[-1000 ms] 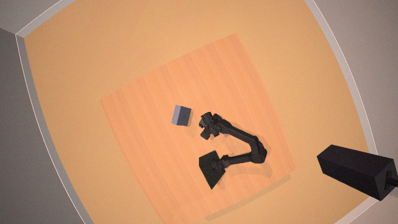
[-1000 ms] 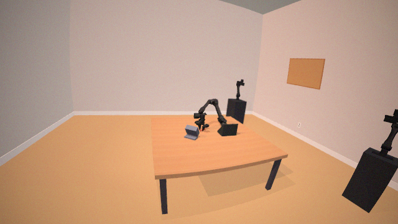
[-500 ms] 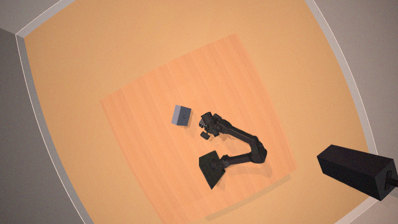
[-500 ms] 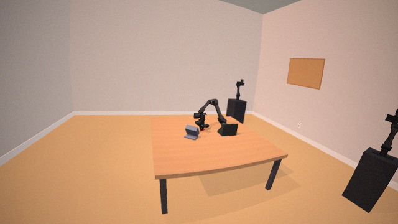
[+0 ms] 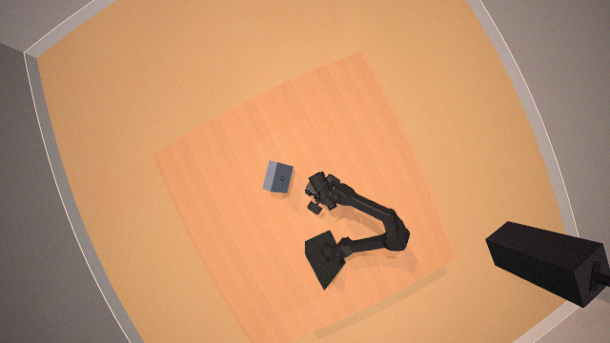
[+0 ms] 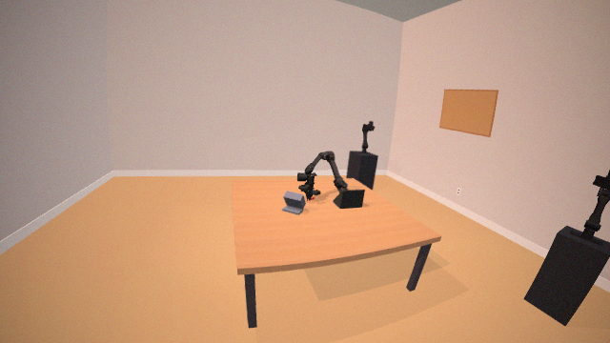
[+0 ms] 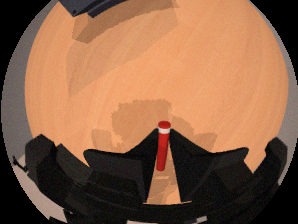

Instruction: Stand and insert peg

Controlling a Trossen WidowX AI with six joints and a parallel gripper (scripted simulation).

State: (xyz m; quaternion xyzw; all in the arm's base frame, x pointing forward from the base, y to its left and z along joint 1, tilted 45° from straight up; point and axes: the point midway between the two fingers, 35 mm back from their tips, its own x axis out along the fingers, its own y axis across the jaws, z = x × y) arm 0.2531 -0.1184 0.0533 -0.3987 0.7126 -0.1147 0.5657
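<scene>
The red peg (image 7: 162,155) (image 6: 313,197) lies low at the table, its white-banded end toward the top of the wrist view and its plain end toward the palm. My gripper (image 7: 164,131) (image 6: 310,197) points down and is shut on the peg near the banded end. I cannot tell if the peg touches the table. In the top view the arm hides the peg. The grey-blue sloped panel (image 5: 278,184) (image 6: 294,198) (image 7: 100,4) stands a short way in front of the gripper. Its hole (image 5: 282,178) shows in the top view only.
The wooden table (image 5: 229,191) (image 6: 305,238) carries the panel and the arm's dark base (image 5: 324,259) (image 6: 352,198). The panel is the nearest obstacle, at the upper left edge of the wrist view. A black pedestal (image 5: 538,257) (image 6: 567,276) stands off the table.
</scene>
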